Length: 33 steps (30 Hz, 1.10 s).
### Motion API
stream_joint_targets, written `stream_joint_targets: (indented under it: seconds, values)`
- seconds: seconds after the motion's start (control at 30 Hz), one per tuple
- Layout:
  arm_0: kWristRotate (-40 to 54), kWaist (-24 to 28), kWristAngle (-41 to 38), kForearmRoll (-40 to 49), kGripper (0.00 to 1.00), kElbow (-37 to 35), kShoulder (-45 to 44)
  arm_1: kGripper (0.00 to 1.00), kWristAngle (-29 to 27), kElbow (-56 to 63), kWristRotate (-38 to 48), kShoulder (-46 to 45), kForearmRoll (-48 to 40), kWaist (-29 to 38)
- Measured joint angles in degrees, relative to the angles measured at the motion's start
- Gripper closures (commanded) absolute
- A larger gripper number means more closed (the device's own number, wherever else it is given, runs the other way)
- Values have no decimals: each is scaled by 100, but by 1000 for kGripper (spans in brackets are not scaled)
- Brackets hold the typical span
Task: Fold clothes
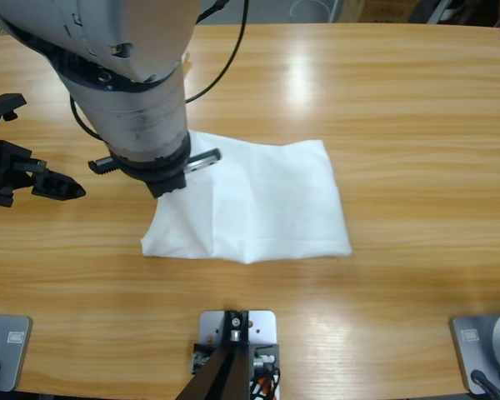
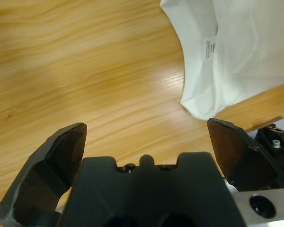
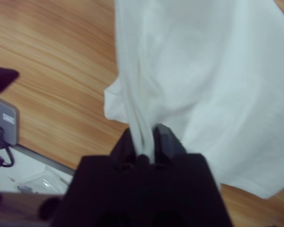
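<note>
The right gripper (image 3: 144, 142) pinches the plain white cotton T-shirt (image 1: 267, 200) at its edge; the left gripper (image 2: 146, 142), spread empty, waits well aside.

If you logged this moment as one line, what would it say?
right gripper: shut on shirt, pinching a fold | left gripper: open, holds nothing, beside the shirt | shirt: part-folded on table

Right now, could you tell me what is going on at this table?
Two arms are folding a white T-shirt on the wooden table. The right tool is shut on a bunched fold of the shirt, at its left part in the high view. The left tool is open and holds nothing, off to the side of the shirt over bare wood. The shirt lies partly folded.
</note>
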Motion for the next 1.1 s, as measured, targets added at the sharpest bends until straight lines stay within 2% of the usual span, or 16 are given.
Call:
stream_joint_targets:
  seconds: [0.2,0.23,0.27,0.33,0.37,0.4,0.43,0.5,0.6,0.7,0.73,0.77,0.83,0.97,1.1]
  values:
    - [0,0,0,-33,0,145,0,0,10,-197,0,225,0,1]
    - [0,0,0,-35,0,162,0,38,10,-197,0,264,0,1]
    - [0,0,0,-42,0,180,0,285,10,-197,0,297,0,1]
    - [0,0,0,-66,3,212,0,589,-54,-197,0,323,0,2]
    - [0,0,0,-79,3,221,0,893,-140,-197,0,322,0,2]
    - [0,0,0,-95,18,221,0,1000,-249,-197,-4,306,0,2]
    - [0,0,0,-113,71,221,0,1000,-360,-197,-16,267,0,-3]
    - [1,0,0,-134,361,222,-3,1000,-455,-197,-139,42,0,-52]
    - [32,0,0,-159,402,226,-53,1000,-652,-189,-322,-480,0,-229]
    - [135,-78,-55,-224,770,220,-142,1000,-913,235,-378,-1074,2,-548]
    - [145,-185,-111,-264,922,213,-170,1000,-942,530,-402,-1293,5,-670]
    - [145,-335,-169,-305,1000,200,-187,1000,-943,919,-436,-1509,-21,-800]
    - [145,-747,-251,-414,1000,119,-187,1000,-817,2057,-565,-2037,-495,-1130]
    - [119,-1617,-293,-672,1000,-250,-61,1000,-208,4467,-921,-3083,-1823,-1882]
    - [103,-2020,-233,-829,1000,-667,323,1000,234,5970,-1098,-3795,-2793,-2154]
